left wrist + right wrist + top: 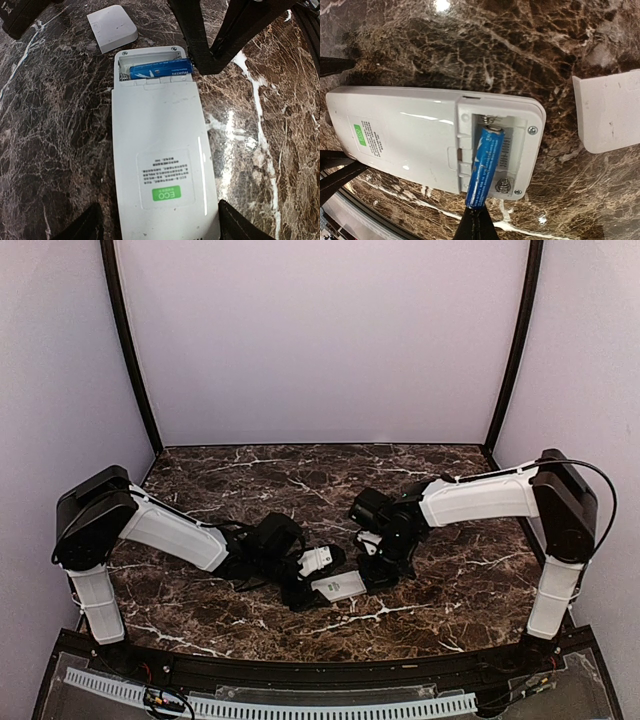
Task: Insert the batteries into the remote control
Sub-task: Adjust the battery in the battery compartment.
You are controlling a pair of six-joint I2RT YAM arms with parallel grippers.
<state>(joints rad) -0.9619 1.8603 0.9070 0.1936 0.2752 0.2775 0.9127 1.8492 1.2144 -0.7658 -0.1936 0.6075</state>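
Left tool (161, 222) spread astride remote control (157, 150) — right tool (472, 226) pressed together at battery (485, 165).

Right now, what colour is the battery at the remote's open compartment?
Battery is bright blue; clearest in right wrist view.

A small white rectangular cover (112, 27) lies flat on the dark, white-veined marble tabletop (300, 475).

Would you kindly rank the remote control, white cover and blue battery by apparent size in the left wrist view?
1. remote control
2. white cover, lying farther from the camera
3. blue battery
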